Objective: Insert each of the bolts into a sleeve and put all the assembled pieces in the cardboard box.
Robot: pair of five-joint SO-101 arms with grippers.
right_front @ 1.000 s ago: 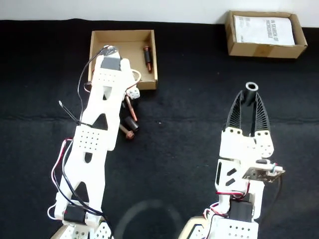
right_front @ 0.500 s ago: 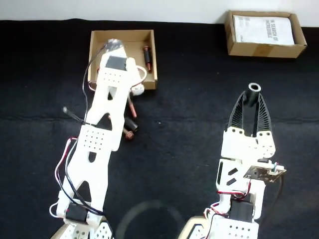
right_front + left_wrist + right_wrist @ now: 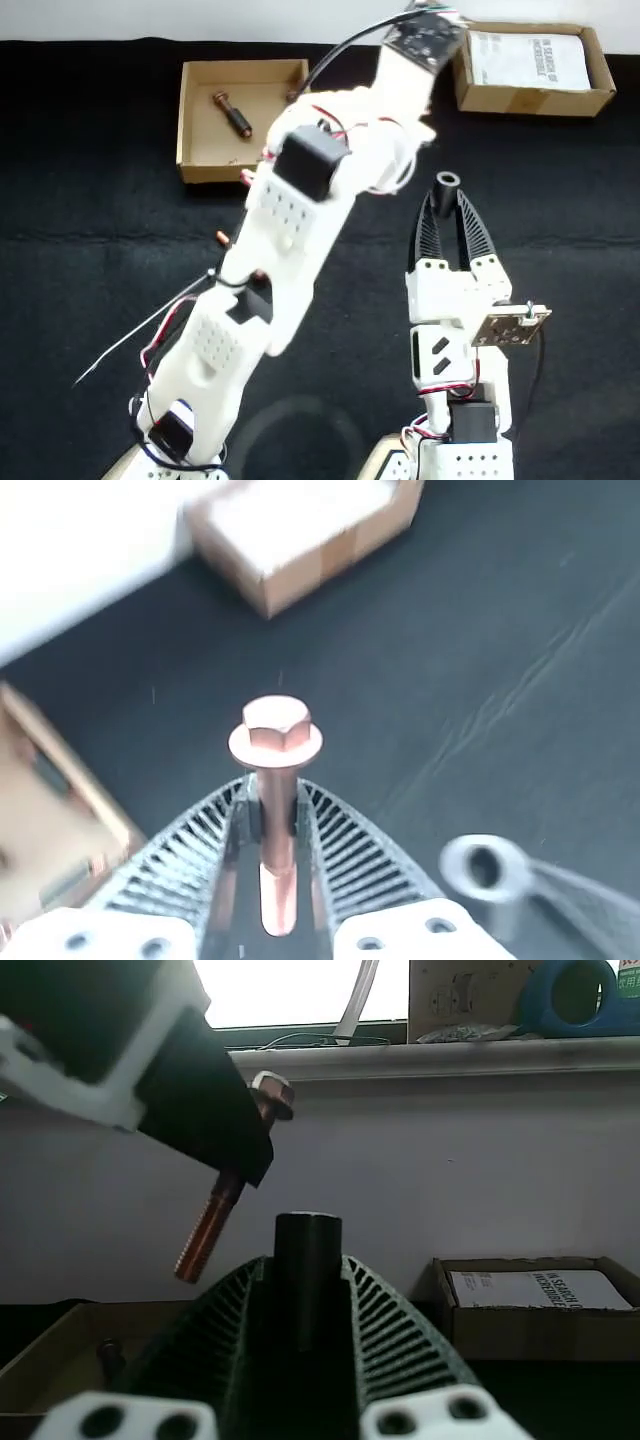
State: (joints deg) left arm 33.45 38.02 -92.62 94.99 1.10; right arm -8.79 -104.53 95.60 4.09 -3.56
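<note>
The left claw (image 3: 272,792), pinching a bolt (image 3: 275,742), has swung from the loose parts on the table to near the sleeve (image 3: 447,182) pinched upright in the right claw (image 3: 447,205), so insertion is judged the next step.

We see a shiny metal bolt (image 3: 272,745), a smooth, dull sleeve (image 3: 307,1255), a matt brown cardboard box (image 3: 215,172) and a black table cloth (image 3: 80,230).

Black table (image 3: 90,230) bears cardboard box (image 3: 200,172), another box (image 3: 530,101), loose bolts (image 3: 222,238).
</note>
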